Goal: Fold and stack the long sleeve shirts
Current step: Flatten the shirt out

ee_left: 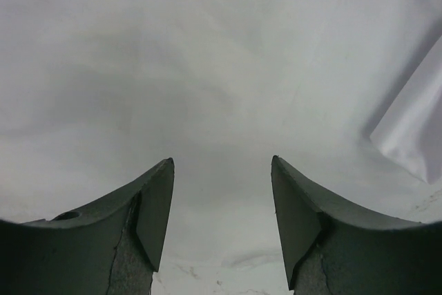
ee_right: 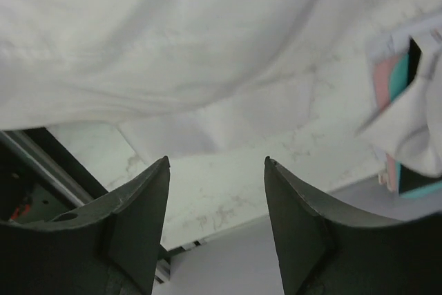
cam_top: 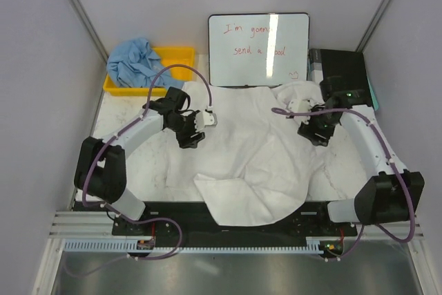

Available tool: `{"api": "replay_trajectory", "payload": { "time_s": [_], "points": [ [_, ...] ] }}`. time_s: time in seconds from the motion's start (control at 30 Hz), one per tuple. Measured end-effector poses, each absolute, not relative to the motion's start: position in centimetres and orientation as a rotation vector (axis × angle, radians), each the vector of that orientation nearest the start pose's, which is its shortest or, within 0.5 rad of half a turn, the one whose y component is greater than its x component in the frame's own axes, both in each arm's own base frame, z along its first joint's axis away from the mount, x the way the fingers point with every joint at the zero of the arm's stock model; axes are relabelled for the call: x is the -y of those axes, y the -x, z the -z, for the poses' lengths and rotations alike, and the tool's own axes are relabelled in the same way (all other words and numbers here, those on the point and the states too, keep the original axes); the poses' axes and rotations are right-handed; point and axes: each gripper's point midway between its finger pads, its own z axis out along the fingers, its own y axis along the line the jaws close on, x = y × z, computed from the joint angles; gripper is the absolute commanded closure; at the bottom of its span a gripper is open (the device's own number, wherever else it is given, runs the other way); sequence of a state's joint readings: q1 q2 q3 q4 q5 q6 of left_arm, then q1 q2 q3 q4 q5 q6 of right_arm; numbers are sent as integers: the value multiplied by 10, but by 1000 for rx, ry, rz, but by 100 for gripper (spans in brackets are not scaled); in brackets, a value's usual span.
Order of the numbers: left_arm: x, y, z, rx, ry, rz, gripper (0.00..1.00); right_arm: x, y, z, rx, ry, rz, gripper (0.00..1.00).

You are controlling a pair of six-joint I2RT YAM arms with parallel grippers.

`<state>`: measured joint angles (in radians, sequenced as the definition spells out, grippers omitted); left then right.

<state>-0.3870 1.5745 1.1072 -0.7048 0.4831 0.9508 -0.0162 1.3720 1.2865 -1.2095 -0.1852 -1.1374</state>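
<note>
Top view: shows the white shirt (cam_top: 255, 160) spread and wrinkled across the middle of the marble tabletop (cam_top: 141, 164), with its near end lying over the dark strip between the arm bases. Shows the light blue shirt (cam_top: 135, 60) bunched at the far left, heaped on the left end of a yellow bin (cam_top: 181, 54), its trailing end close to the white one. Places the left claw (cam_top: 193, 129) at the white shirt's left edge and the right claw (cam_top: 314, 130) by its bunched far-right corner. Whiteboard (cam_top: 259, 53) behind.

Left wrist: finds the left claw (ee_left: 221, 170) with fingers spread wide and nothing between them, above white shirt (ee_left: 207, 53) cloth filling nearly the whole view.

Right wrist: finds the right claw (ee_right: 215, 165) likewise spread wide, gripping nothing. White shirt (ee_right: 173, 32) draped across the top, bare tabletop (ee_right: 228, 202) below.
</note>
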Motion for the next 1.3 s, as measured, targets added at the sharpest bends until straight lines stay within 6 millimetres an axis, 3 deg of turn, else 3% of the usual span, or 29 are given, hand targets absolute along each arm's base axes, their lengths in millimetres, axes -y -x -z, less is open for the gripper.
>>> {"api": "replay_trajectory", "payload": {
  "time_s": [0.17,0.27,0.43,0.53,0.7,0.9,1.0,1.07,1.17,1.23,1.3],
  "points": [
    [161,-290,-68,-2000,-1732,430,39,-75,-239,-125,-2296,1727,-185,49],
    [151,-281,-54,-2036,-1744,434,40,-96,-220,-95,-2299,1830,-224,53],
    [128,-265,-26,-2096,-1790,398,42,-73,-201,-41,-2405,1939,-125,55],
    [119,-259,-14,-2097,-1834,364,44,-55,-196,-24,-2418,2015,-34,56],
    [112,-258,-15,-2010,-1878,286,45,-29,-196,-11,-2373,2145,120,55],
    [89,-239,-17,-1915,-1943,162,45,18,-193,-14,-2324,2222,283,53],
    [80,-225,-17,-1899,-1976,146,43,31,-195,-23,-2303,2240,309,49],
    [75,-210,-18,-1922,-2011,181,41,28,-199,-35,-2289,2250,275,48],
    [78,-193,-32,-1945,-2029,283,39,7,-235,-75,-2213,2135,256,46],
    [89,-208,-54,-1937,-1987,313,39,-14,-269,-109,-2157,1996,243,46],
    [103,-243,-77,-1918,-1911,288,39,-26,-289,-124,-2153,1898,216,47]
  ]
}}
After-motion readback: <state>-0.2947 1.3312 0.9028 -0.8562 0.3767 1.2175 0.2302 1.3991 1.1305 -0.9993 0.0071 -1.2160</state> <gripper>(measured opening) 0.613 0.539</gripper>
